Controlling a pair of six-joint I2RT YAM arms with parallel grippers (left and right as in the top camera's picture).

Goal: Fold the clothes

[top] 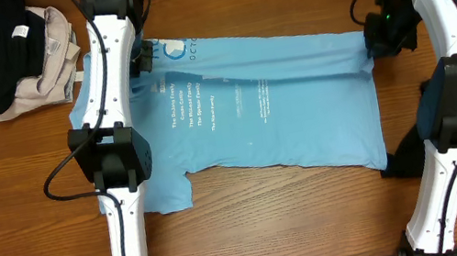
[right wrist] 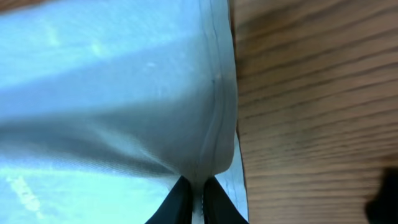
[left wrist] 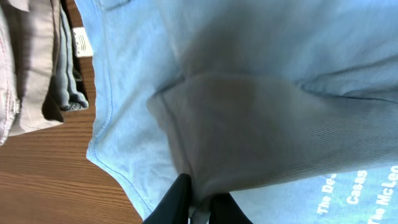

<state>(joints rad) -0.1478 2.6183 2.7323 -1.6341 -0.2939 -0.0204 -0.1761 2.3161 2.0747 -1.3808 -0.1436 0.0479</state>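
Observation:
A light blue T-shirt [top: 281,110] with white lettering lies spread across the table's middle, its far long edge folded over toward the front. My left gripper [top: 142,57] is shut on the shirt's far left corner; the left wrist view shows its fingers [left wrist: 200,208] pinching a lifted fold of the blue fabric [left wrist: 261,124]. My right gripper [top: 373,37] is shut on the shirt's far right corner; the right wrist view shows its fingers [right wrist: 196,202] pinching the hemmed edge [right wrist: 214,112].
A pile of black and beige clothes [top: 3,59] sits at the far left corner, also seen in the left wrist view [left wrist: 37,62]. A black garment [top: 454,141] lies at the right by the right arm's base.

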